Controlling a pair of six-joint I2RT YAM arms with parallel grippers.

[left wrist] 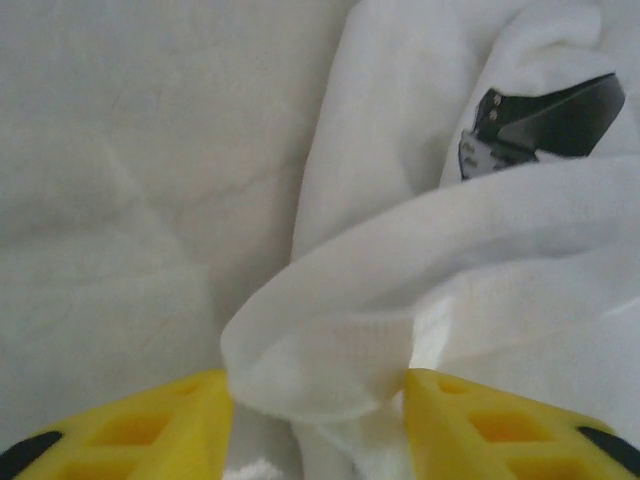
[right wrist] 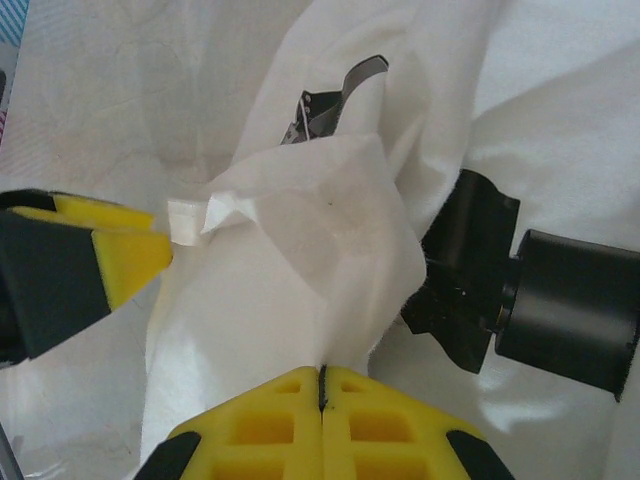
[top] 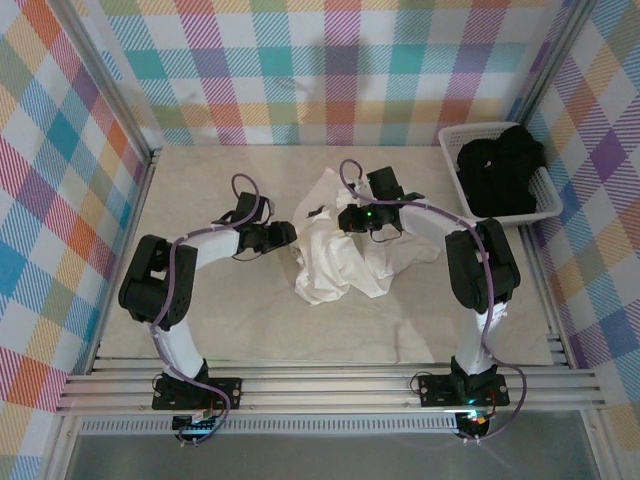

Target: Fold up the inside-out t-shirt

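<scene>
The white t-shirt (top: 335, 262) lay crumpled in a loose heap at the middle of the table (top: 200, 320). It was thin, soft cloth, bunched into rounded folds and creases, with a hem edge curling up.

The left gripper (left wrist: 318, 392) sat at the heap's left edge. Its yellow fingers (left wrist: 170, 425) were spread, and a rolled fold of the shirt lay between them, touching both inner faces but not visibly squeezed.

The right gripper (right wrist: 321, 385) was over the heap's upper middle with its yellow pads pressed together. A peak of the thin cloth ran down into the seam between them — pinched there.

The table was pale and faintly marbled. At its far right corner stood a white slatted plastic basket (top: 452, 170) holding a black garment (top: 500, 170) — well apart from the shirt.
</scene>
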